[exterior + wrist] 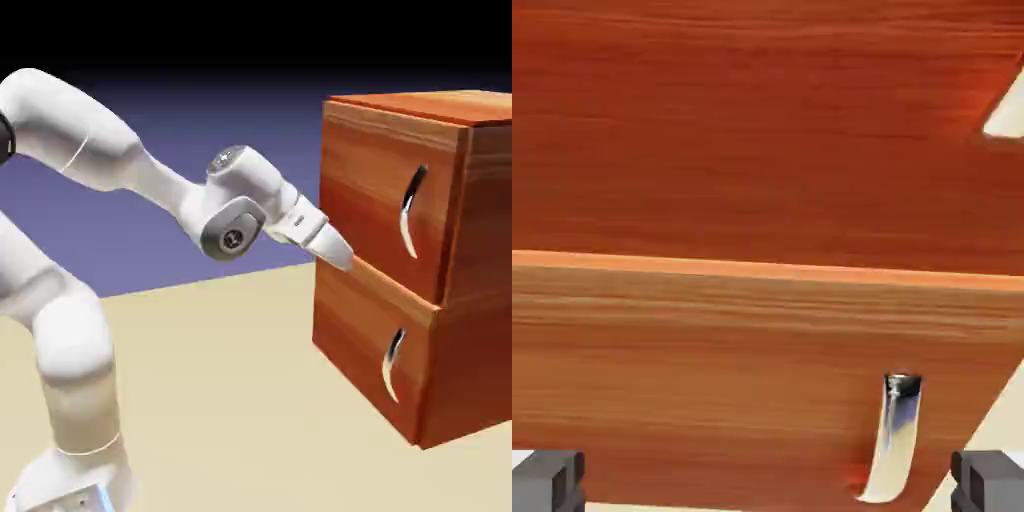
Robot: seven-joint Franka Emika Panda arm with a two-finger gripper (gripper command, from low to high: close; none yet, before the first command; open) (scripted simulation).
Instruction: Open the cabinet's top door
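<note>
i have the cabinet (490, 210) over on the exterior view's right, sitting on the counter (220, 400); its top door (375, 165) is the upper panel, directly above the lower door (365, 335), and it looks shut from here; the upper handle (406, 215) curves out from the cabinet's top door, nearer the panel's edge on the exterior view's right; the lower handle (393, 365) curves out beneath it on the cabinet's lower panel; my arm (90, 120) reaches toward the cabinet from the exterior view's left, with its end tilted down, close to the cabinet's front around the seam between the two doors; i can't tell whether it touches the wood; my claw (769, 482) has its fingers wide apart, with nothing clamped between them; the hand view gives me the cabinet's red-brown grain, a pale orange strip running across it, and the lower handle below that strip, toward that view's right side
</note>
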